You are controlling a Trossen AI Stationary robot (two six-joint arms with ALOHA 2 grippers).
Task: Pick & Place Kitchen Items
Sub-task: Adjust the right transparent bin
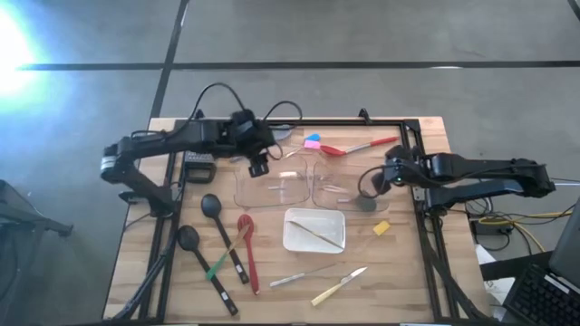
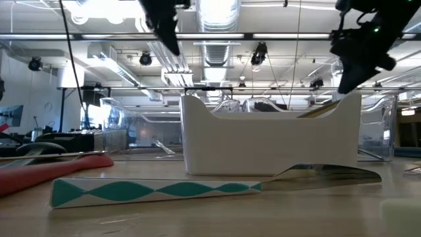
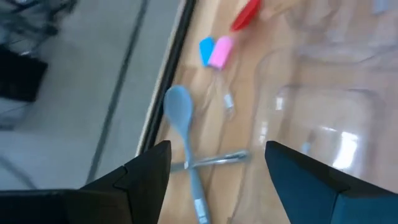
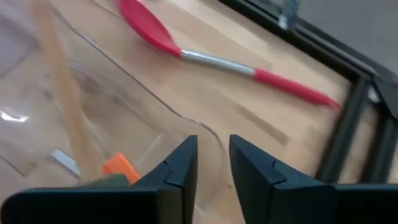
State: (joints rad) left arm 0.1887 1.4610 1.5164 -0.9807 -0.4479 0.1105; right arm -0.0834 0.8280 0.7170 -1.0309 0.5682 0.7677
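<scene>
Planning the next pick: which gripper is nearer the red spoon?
Right. The right gripper is just beside the red spoon; the left gripper is by the left clear bin.

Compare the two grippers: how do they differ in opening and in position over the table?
The left gripper has its fingers spread wide, while the right gripper has its fingers close together with only a narrow gap.

The left gripper hangs over the blue-grey spoon near the left clear bin; the right gripper hangs over the rim of the right clear bin, near the red spoon.

Both are dark, two-fingered and hold nothing.
</scene>
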